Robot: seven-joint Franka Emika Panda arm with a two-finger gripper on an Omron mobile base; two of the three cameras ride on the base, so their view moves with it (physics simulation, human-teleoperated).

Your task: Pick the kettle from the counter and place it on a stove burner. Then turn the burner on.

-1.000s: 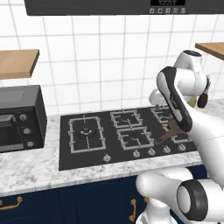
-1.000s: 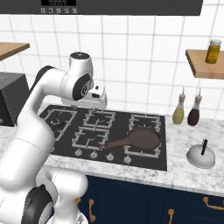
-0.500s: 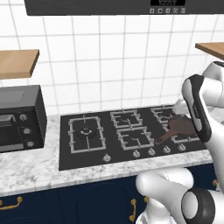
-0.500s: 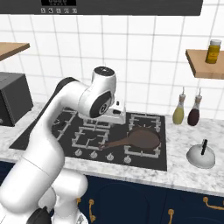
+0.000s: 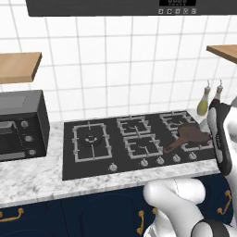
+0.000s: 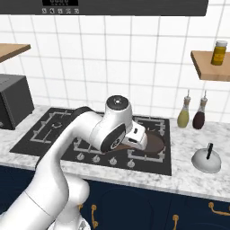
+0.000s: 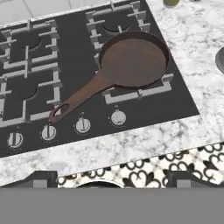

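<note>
The kettle (image 6: 206,160), a squat silver dome with a thin black handle, stands on the marbled counter (image 6: 188,179) right of the stove. A grey sliver of it (image 7: 220,59) shows at the right border of the hand view. My gripper (image 7: 113,179) is open, its two dark fingertips (image 7: 41,177) wide apart with nothing between them. In the right base view my hand (image 6: 136,137) hovers over the front right of the hob, left of the kettle and apart from it. The large stove burner (image 5: 90,141) lies at the hob's far left, bare.
A dark brown frying pan (image 7: 133,59) sits on the front right grate, its handle pointing toward the knobs (image 7: 82,125). Two bottles (image 6: 192,114) stand against the wall behind the kettle. A black oven box (image 5: 18,125) sits at the left. The counter edge (image 7: 131,142) lies below the hand.
The arm has swung rightward from over the middle of the hob to above the frying pan. The gripper stays open. The pan and kettle have not moved.
</note>
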